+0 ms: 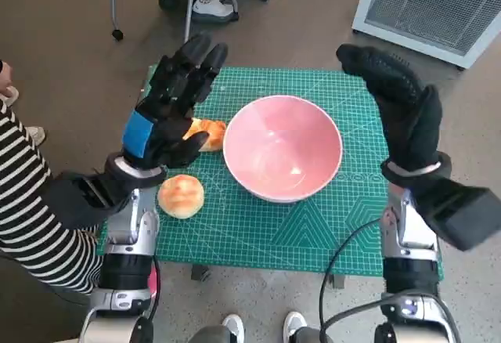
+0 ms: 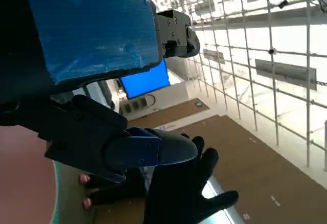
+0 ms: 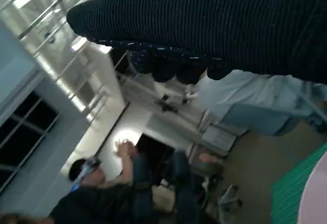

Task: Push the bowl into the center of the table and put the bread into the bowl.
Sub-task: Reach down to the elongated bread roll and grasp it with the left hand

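Now both hands are up above the counter and neither has hold of anything. Left hand (image 1: 174, 104), blue tape across its back, hangs with fingers spread apart over the left part of the green mat (image 1: 313, 225), empty, and it hides part of one piece of bread (image 1: 208, 134) lying just beside the bowl's left rim. Right hand (image 1: 401, 112) in the black knitted glove hovers over the counter's right edge, fingers stretched out and close together, nothing in it, clear of the bowl. Between the two hands sits the pink bowl (image 1: 282, 149), upright, nothing inside, on the mat around the middle of the counter. A second bread roll (image 1: 181, 196), round and pale, rests on the mat near the front left, apart from the bowl and below the left wrist. Out at the left edge, a person's striped sleeve (image 1: 23, 202) reaches in beside the left forearm. Beyond the far edge of the counter, someone's shoes (image 1: 213, 5) and a chair leg stand on the brown floor, and a white grilled unit (image 1: 434, 6) sits at the far right.
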Robot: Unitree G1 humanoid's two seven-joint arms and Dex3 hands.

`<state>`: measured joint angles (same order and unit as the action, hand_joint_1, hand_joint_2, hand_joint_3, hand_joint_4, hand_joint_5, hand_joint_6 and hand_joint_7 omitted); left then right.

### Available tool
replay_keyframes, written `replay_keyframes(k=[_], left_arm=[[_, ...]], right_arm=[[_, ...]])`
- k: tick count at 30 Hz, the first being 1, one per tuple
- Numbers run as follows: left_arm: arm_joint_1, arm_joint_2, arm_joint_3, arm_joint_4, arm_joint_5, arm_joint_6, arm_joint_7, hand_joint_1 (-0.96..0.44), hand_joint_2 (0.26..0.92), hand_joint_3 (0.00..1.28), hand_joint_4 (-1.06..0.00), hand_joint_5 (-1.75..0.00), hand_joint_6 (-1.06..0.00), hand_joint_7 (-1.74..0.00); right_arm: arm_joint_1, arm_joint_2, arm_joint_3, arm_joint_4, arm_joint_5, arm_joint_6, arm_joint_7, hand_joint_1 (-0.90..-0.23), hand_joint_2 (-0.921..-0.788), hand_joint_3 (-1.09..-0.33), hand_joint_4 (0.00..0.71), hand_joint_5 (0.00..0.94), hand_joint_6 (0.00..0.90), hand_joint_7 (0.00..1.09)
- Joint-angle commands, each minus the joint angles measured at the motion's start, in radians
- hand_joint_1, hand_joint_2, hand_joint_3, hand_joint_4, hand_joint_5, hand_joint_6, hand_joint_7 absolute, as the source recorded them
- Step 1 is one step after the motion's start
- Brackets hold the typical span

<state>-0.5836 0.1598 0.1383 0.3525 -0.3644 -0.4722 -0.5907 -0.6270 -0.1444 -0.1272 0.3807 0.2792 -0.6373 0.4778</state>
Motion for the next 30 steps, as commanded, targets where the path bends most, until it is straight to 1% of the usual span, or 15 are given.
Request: replay_keyframes(k=[1,10,16,20,22,25,27,28,29,30], left_arm=[[-0.022,0.011,0.004,-0.013,-0.014,0.008,-0.013,-0.67,0.921,0.36,-0.14,-0.01,0.00,-0.42],[-0.023,0.017,0.003,-0.041,-0.015,0.019,-0.023,-0.66,0.921,0.31,-0.15,-0.01,0.00,-0.46],[-0.023,0.024,0.002,-0.057,-0.012,0.022,-0.026,-0.66,0.921,0.31,-0.15,-0.01,0.00,-0.47],[-0.020,0.043,0.004,-0.058,0.001,0.008,-0.032,-0.66,0.921,0.31,-0.16,-0.01,0.00,-0.47],[-0.025,0.064,0.006,-0.044,0.034,-0.027,-0.030,-0.67,0.921,0.30,-0.16,-0.01,0.00,-0.48],[-0.042,0.107,0.008,-0.003,0.126,-0.107,0.000,-0.67,0.921,0.29,-0.16,-0.01,0.00,-0.48],[-0.062,0.158,0.010,0.037,0.248,-0.179,0.062,-0.67,0.921,0.28,-0.17,-0.02,0.00,-0.49],[-0.082,0.208,0.009,0.067,0.356,-0.210,0.123,-0.67,0.921,0.27,-0.17,-0.02,0.00,-0.49],[-0.106,0.262,0.003,0.100,0.460,-0.221,0.184,-0.66,0.921,0.23,-0.18,-0.02,0.00,-0.49],[-0.122,0.296,-0.002,0.123,0.524,-0.224,0.223,-0.66,0.919,0.17,-0.19,-0.02,0.00,-0.50]], right_arm=[[0.024,-0.001,0.012,-0.005,0.009,0.015,0.017,-0.804,-0.921,-0.678,0.147,0.004,0.044,0.51],[0.027,-0.005,0.017,-0.013,-0.005,0.016,0.002,-0.809,-0.921,-0.677,0.141,0.004,0.029,0.54],[0.023,-0.005,0.017,-0.009,-0.008,0.018,-0.003,-0.803,-0.921,-0.677,0.142,0.004,0.022,0.55],[0.023,-0.005,0.016,-0.005,-0.022,0.012,-0.013,-0.800,-0.921,-0.678,0.142,0.004,0.018,0.55],[0.023,-0.007,0.014,0.000,-0.028,0.007,-0.017,-0.799,-0.921,-0.679,0.142,0.004,0.017,0.55],[0.022,-0.009,0.013,0.006,-0.032,0.004,-0.022,-0.800,-0.921,-0.678,0.144,0.004,0.016,0.55],[0.021,-0.011,0.012,0.009,-0.032,0.004,-0.025,-0.800,-0.921,-0.678,0.145,0.005,0.016,0.55],[0.023,-0.013,0.011,0.007,-0.033,0.005,-0.027,-0.801,-0.921,-0.678,0.145,0.005,0.016,0.55],[0.025,-0.015,0.009,0.004,-0.033,0.006,-0.031,-0.801,-0.921,-0.677,0.148,0.006,0.017,0.55],[0.027,-0.016,0.008,0.001,-0.033,0.008,-0.033,-0.802,-0.921,-0.677,0.150,0.007,0.018,0.56]])
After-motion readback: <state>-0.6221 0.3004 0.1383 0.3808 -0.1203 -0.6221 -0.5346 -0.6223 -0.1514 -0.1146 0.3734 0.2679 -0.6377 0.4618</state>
